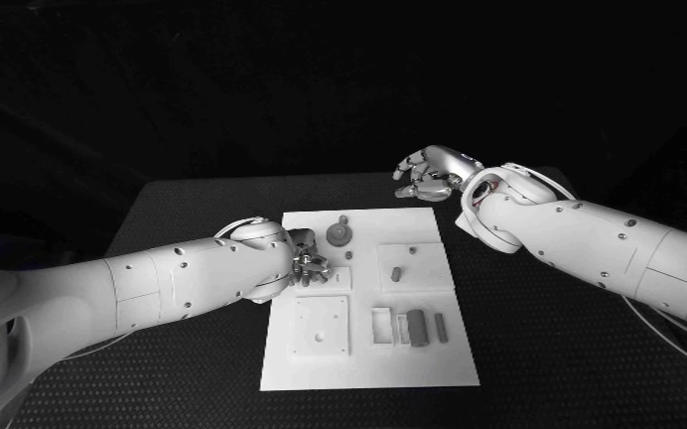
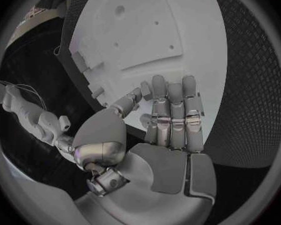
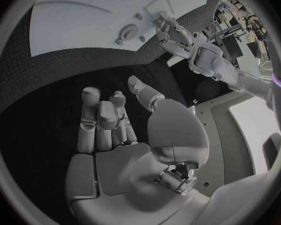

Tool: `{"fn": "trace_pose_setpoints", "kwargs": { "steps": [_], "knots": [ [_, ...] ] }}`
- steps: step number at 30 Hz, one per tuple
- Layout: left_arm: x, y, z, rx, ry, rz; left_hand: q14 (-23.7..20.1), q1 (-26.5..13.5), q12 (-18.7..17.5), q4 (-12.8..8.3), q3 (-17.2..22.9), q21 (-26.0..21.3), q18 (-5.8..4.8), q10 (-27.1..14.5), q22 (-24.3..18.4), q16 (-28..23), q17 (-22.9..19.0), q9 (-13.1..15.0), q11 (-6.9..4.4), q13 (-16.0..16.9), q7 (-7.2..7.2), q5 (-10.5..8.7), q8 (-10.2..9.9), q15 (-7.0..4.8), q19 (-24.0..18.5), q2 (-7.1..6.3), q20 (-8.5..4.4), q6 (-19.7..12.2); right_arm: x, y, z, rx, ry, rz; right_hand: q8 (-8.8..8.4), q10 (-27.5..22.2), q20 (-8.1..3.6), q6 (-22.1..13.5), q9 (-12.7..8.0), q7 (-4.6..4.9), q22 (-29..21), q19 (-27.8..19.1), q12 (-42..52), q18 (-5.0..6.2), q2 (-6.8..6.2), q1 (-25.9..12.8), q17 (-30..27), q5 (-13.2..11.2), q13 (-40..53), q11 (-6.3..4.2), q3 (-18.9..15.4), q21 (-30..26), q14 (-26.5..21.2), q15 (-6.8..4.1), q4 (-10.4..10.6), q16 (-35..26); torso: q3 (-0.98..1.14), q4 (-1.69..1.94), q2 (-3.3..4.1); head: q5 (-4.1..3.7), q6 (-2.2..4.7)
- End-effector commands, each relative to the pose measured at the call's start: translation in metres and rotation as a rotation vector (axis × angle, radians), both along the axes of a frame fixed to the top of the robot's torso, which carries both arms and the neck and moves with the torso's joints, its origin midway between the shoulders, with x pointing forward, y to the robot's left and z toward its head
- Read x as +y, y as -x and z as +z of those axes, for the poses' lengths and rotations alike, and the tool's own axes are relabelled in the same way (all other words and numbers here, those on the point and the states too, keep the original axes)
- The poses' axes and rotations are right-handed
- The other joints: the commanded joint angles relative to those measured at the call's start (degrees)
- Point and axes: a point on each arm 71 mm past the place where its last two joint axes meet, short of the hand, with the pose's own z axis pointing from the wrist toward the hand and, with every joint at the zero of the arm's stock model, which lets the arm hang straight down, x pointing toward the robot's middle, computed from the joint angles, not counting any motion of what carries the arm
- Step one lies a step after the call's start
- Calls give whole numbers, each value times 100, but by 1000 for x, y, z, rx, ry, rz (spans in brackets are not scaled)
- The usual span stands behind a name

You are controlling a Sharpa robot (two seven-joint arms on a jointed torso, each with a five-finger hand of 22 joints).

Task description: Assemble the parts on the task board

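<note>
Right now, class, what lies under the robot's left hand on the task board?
The left hand rests over the white task board, near a raised square block. Whatever lies directly beneath its fingers is covered, so I cannot tell.

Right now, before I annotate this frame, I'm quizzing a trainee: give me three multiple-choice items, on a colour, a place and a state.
1. What colour is the task board? A) white B) black C) striped
2. Where is the right hand? A) over the board's middle B) over the black table beyond the board's far edge C) at its near edge
3. How is the left hand? A) clenched B) gripping a bar C) fingers straight, palm empty
Answers: 1 A, pale against the table; 2 B, head view shows it past the far edge; 3 C, left wrist view shows a bare palm.
</note>
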Motion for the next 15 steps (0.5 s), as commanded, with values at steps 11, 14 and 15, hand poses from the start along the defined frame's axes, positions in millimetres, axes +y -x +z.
{"fn": "trace_pose_setpoints", "kwargs": {
  "steps": [11, 14, 15],
  "knots": [
    [2, 0, 1, 12, 37, 14, -34, 43, 33, 14, 18, -44, 47, -75, 16, 40, -16, 8, -30, -9, -373, -25, -41, -3, 33, -66, 9, 405, 0, 0, -2, 11, 3, 4, -36, -6, -2, 45, -8, 74, 85, -23, 24, 166, 7, -57, 7, 5, -10, 16, -33, -20, -8, 19, 7, -28, 1, -3, 1, -7, -2],
    [2, 0, 1, 16, 44, 17, -38, 88, 35, -8, 29, -49, 46, -77, 22, 47, -24, 11, -30, -10, -372, -5, -43, -2, 33, -32, 10, 402, 0, 0, -2, 12, 4, 5, -36, -6, -2, 45, -8, 74, 85, -22, 25, 166, 7, -57, 7, 5, -10, 16, -33, -20, -8, 19, 7, -28, 0, -1, 1, -8, -2],
    [2, 0, 1, 20, 47, 19, -40, 106, 36, -20, 31, -51, 45, -79, 25, 50, -27, 13, -29, -10, -371, 4, -43, -2, 33, -12, 11, 402, 0, 0, -2, 12, 4, 5, -36, -6, -2, 45, -8, 74, 85, -22, 25, 166, 8, -58, 7, 5, -10, 16, -32, -20, -8, 19, 7, -28, 1, -1, 1, -8, -1]
  ]
}}
